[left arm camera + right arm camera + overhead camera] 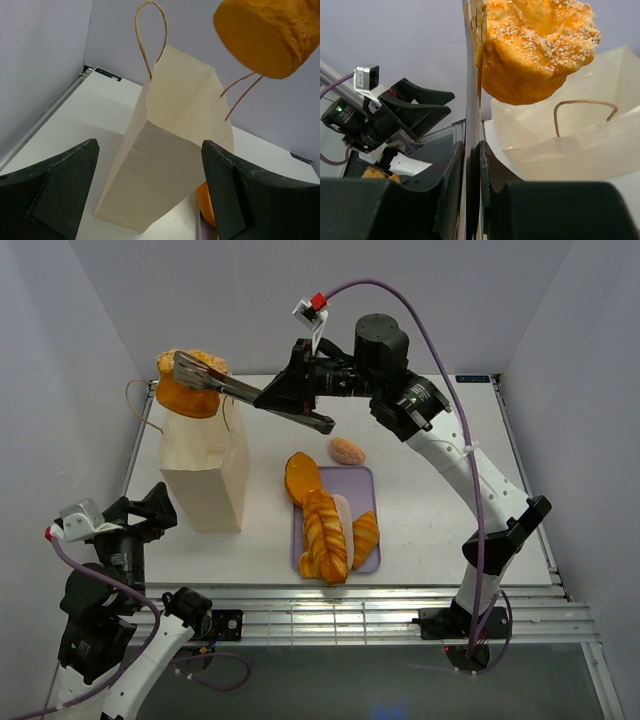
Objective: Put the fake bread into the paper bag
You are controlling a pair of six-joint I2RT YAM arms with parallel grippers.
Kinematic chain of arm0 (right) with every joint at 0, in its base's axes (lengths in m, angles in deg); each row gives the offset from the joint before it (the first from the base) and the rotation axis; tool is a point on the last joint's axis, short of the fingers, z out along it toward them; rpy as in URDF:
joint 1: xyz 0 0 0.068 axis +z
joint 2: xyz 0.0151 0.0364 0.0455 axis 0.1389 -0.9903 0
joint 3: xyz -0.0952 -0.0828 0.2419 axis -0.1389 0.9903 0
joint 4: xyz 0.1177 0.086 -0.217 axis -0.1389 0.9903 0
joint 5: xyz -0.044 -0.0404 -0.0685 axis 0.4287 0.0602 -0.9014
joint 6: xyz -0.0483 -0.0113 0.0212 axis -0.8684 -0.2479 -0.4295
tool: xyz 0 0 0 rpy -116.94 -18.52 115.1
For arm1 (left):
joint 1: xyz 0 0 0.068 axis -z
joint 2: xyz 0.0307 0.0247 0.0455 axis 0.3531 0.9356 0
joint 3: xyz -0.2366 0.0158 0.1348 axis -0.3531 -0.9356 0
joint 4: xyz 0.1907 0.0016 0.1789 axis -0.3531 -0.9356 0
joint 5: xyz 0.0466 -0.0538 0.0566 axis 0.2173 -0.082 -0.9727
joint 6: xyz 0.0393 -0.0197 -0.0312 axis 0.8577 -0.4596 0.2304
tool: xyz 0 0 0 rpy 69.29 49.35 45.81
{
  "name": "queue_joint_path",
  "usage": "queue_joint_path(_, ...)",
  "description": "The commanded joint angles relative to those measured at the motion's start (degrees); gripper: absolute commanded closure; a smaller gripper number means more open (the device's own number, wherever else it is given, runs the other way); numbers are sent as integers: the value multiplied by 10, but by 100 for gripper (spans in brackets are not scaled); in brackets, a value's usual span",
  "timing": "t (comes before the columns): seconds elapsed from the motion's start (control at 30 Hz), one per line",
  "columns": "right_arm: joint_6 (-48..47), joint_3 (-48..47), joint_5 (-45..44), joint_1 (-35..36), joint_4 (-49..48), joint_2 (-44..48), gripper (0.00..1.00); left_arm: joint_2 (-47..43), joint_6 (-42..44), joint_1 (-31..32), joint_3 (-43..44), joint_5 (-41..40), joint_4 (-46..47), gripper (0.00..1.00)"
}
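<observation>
The cream paper bag (205,465) stands upright with its mouth open and cord handles raised, under the tong tips and out past the right gripper (295,390). That gripper is pressed together on the handles of metal tongs (262,398). The tongs pinch a glossy orange seeded bun (190,388) above the bag's mouth. Walls stand close beyond the bag. Below the right gripper, bare table (430,500) lies beside a lilac tray (364,490) carrying a braided loaf (325,535) and an oval loaf (302,478). The left gripper (140,512), fingers spread, faces the bag without touching it.
</observation>
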Motion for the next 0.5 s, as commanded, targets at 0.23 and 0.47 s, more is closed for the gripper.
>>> queue_joint_path(0.23, 3, 9, -8, 26, -75, -20, 79, 11, 29, 2, 1, 4, -8, 6)
queue_joint_path(0.47, -11, 51, -22, 28, -85, -13, 77, 11, 31, 2, -8, 4, -9, 7)
